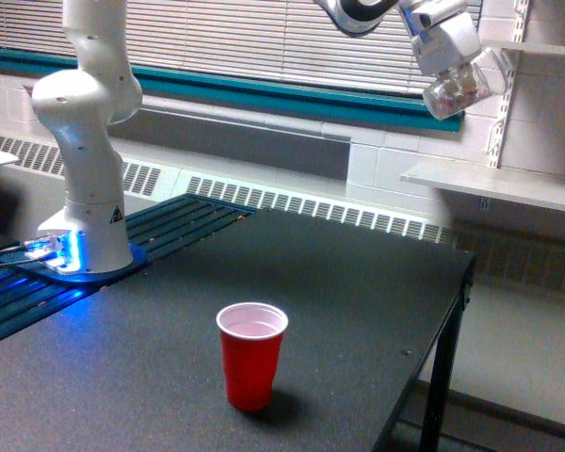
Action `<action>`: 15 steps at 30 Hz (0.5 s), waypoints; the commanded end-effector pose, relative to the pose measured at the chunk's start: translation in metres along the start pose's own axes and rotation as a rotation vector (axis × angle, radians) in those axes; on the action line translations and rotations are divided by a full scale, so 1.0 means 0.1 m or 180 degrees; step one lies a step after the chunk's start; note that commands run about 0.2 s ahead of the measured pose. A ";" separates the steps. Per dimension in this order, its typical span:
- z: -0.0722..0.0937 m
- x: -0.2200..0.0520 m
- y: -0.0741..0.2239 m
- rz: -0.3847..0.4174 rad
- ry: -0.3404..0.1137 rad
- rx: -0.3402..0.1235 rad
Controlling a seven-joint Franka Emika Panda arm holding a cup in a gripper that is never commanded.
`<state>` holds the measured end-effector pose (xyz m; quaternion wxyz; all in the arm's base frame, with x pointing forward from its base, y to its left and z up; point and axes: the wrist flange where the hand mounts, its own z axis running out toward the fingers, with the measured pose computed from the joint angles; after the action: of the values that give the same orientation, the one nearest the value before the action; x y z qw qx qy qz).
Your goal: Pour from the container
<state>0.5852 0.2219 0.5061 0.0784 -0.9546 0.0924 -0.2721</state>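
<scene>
- One exterior view is all I have: the claw (449, 58) sits high at the view's upper right, clenched on the container (458, 90), a clear cup with small pale and pinkish pieces showing through its wall.
- Position of the container: held in the air, tilted, well above the table (358, 282) and well apart from the red cup (252, 353), which stands upright near the table's front edge.
- Progress, as I judge it: the pour has not begun. I see nothing falling from the container, and the pieces appear to remain inside it.
- Remaining work, as I judge it: I must bring the container over and down toward the red cup, then tip it further so the pieces drop in.
- Red cup interior: its white lining looks bare, though the bottom is not fully visible from this angle.
- Hidden or unclear: the upper arm links are cut off by the top of the frame; the claw's fingers blend into the white housing, so their exact contact on the container is hard to make out; the container's mouth is not discernible.
</scene>
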 end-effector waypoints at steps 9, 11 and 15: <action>0.10 0.13 0.35 0.0202 0.0145 -0.0099; 0.12 0.13 0.43 0.0262 0.0186 -0.0134; 0.16 0.12 0.60 0.0375 0.0222 -0.0203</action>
<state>0.5946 0.1872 0.4923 0.0614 -0.9473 0.1168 -0.2920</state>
